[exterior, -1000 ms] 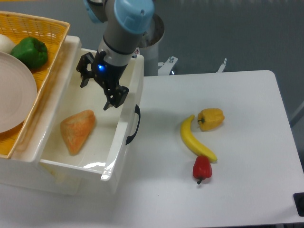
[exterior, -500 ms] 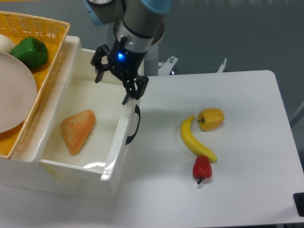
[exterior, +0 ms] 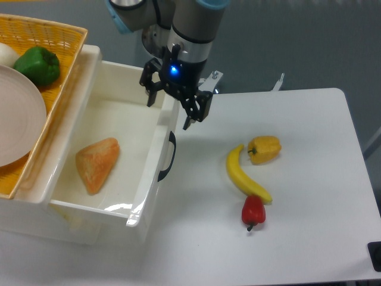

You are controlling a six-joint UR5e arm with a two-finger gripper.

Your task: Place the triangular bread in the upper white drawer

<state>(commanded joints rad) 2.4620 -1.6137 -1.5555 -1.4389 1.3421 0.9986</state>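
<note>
1. the triangular bread [exterior: 96, 164] lies on the floor of the upper white drawer [exterior: 140, 189], toward its left side, orange-tan face up and narrow end pointing to the near edge.
2. the drawer stands pulled out and open at the left of the white surface [exterior: 309, 179]; its black curved handle [exterior: 168, 156] sits on the right-hand front wall.
3. the claw [exterior: 172, 106] hangs above the far right corner of the drawer, over the rim where the drawer meets the surface. its two dark fingers [exterior: 196, 111] are spread apart and hold nothing; a blue light glows on the wrist just above them.
4. the claw is well apart from the bread, to the bread's far right.
5. a yellow woven basket [exterior: 56, 36] sits at the far left beside the drawer, holding a green pepper [exterior: 38, 65] and a pale plate [exterior: 18, 116].
6. out on the surface to the right lie a banana [exterior: 244, 177], a yellow bell pepper [exterior: 264, 148] just beside its far end, and a red pepper [exterior: 253, 211] touching its near end.
7. no brand, label or writing can be read anywhere in view.
</note>
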